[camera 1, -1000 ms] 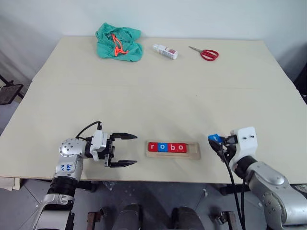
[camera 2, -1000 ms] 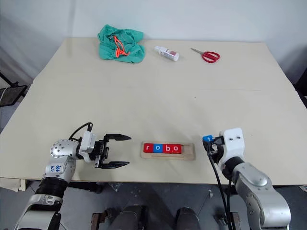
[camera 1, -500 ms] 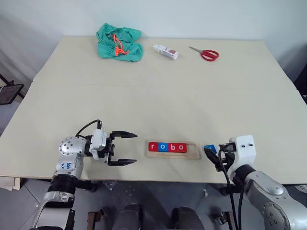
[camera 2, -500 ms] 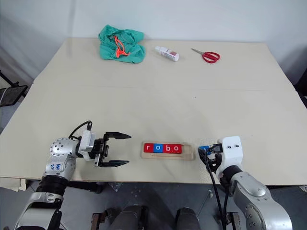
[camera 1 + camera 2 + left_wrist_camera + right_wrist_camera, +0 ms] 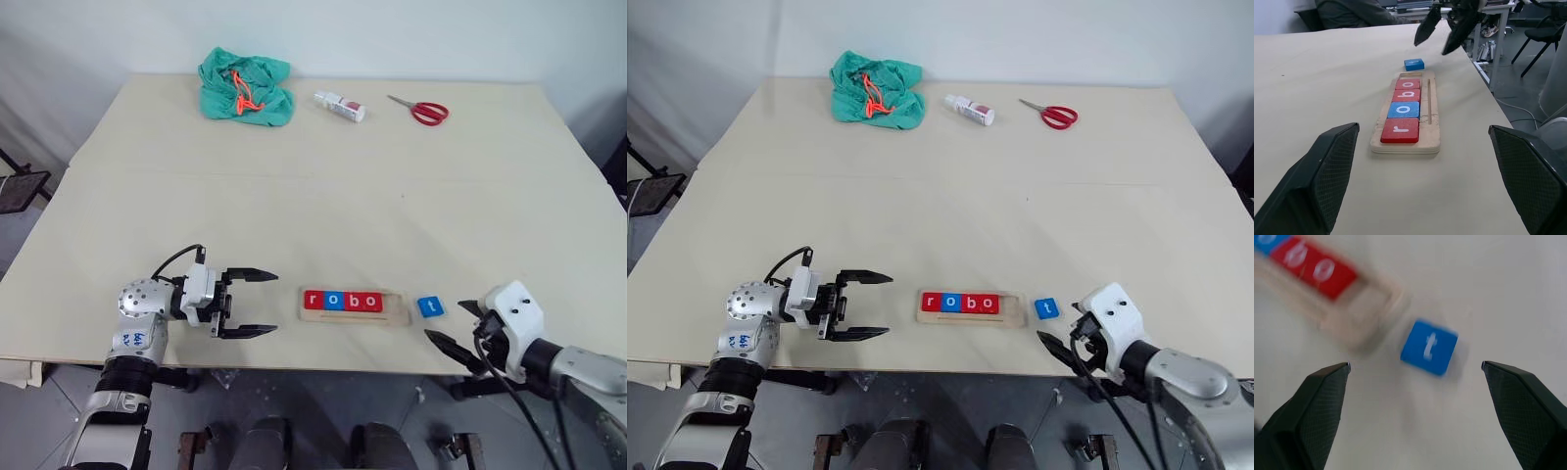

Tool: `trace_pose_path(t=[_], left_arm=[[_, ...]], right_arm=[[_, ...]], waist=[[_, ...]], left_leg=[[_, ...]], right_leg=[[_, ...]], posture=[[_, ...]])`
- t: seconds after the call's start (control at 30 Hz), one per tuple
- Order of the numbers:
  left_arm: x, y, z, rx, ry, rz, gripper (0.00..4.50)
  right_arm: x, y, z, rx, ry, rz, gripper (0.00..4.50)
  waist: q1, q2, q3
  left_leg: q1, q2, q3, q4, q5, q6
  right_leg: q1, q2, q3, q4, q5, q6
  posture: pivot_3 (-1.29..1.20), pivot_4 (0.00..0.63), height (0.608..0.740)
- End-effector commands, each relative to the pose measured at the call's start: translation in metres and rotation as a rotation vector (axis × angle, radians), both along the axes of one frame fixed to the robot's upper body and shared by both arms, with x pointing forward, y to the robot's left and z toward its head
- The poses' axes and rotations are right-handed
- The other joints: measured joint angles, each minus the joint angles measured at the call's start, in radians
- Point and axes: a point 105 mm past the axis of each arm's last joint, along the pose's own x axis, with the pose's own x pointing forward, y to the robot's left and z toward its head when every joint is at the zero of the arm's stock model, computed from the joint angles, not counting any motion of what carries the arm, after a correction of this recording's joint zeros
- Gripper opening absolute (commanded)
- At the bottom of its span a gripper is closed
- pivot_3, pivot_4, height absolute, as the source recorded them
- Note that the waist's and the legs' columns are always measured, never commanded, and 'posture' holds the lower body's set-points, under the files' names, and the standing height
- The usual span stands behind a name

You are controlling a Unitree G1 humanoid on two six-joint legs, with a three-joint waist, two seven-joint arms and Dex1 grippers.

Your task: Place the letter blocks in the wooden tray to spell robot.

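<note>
Wooden tray [image 5: 354,313] near the front edge of the tabletop [image 5: 323,196], holding four letter blocks [image 5: 342,301] that read r, o, b, o; its last slot is vacant. Blue t block [image 5: 429,306] lies flat just beside the tray's right end. Right gripper [image 5: 458,328], jaws wide, empty, nearby. Left gripper [image 5: 257,304], jaws open, empty. Risk: regrasping the thin flat tile may nudge the tray or seat the t crooked.
</note>
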Motion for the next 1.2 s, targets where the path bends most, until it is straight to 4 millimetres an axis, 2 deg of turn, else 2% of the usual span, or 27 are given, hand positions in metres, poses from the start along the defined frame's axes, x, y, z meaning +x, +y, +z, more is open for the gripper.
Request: trace_pose_path(t=[0.03, 0.33, 0.77, 0.97, 1.17, 1.2], left_arm=[[-0.002, 0.001, 0.006, -0.012, -0.031, -0.010, 4.50], [-0.007, 0.004, 0.006, -0.014, -0.026, 0.009, 4.50], [-0.020, 0.017, 0.008, 0.006, -0.018, 0.069, 4.50], [-0.022, 0.019, 0.011, 0.012, -0.016, 0.082, 4.50], [-0.022, 0.021, 0.014, 0.022, -0.015, 0.080, 4.50], [-0.022, 0.021, 0.015, 0.024, -0.015, 0.080, 4.50]], right_arm=[[0.012, -0.007, 0.003, -0.060, -0.023, 0.135, 4.49], [0.055, -0.015, 0.010, -0.155, -0.035, 0.339, 4.49], [0.061, -0.008, 0.008, -0.216, 0.001, 0.587, 4.49], [0.062, 0.000, 0.006, -0.164, -0.039, 0.643, 4.49], [0.063, -0.006, -0.004, -0.157, -0.034, 0.639, 4.49], [0.064, -0.007, -0.007, -0.165, -0.026, 0.637, 4.32]], waist=[[-0.001, 0.000, 0.000], [-0.004, 0.000, 0.000], [-0.003, 0.000, 0.000], [-0.001, 0.000, 0.000], [-0.002, 0.000, 0.000], [-0.002, 0.000, 0.000]], left_leg=[[0.000, 0.000, 0.000, 0.000, 0.000, 0.000], [-0.001, 0.000, 0.001, 0.001, 0.000, 0.000], [-0.002, 0.001, -0.001, 0.002, 0.000, 0.000], [-0.002, 0.001, -0.001, 0.002, 0.000, 0.000], [-0.002, 0.001, -0.001, 0.002, 0.000, 0.000], [-0.002, 0.001, -0.001, 0.002, 0.000, 0.000]], right_leg=[[0.000, 0.000, 0.000, 0.000, 0.000, 0.000], [0.000, 0.000, -0.001, -0.001, 0.000, 0.000], [0.000, 0.000, -0.003, -0.001, 0.000, 0.000], [0.000, 0.000, -0.003, -0.001, 0.000, 0.000], [0.000, 0.000, -0.003, -0.001, 0.000, 0.000], [0.000, 0.000, -0.003, -0.001, 0.000, 0.000]], posture=[[0.00, 0.150, 0.740], [0.00, 0.150, 0.740], [0.00, 0.150, 0.740], [0.00, 0.150, 0.740], [0.00, 0.150, 0.740], [0.00, 0.150, 0.740]])
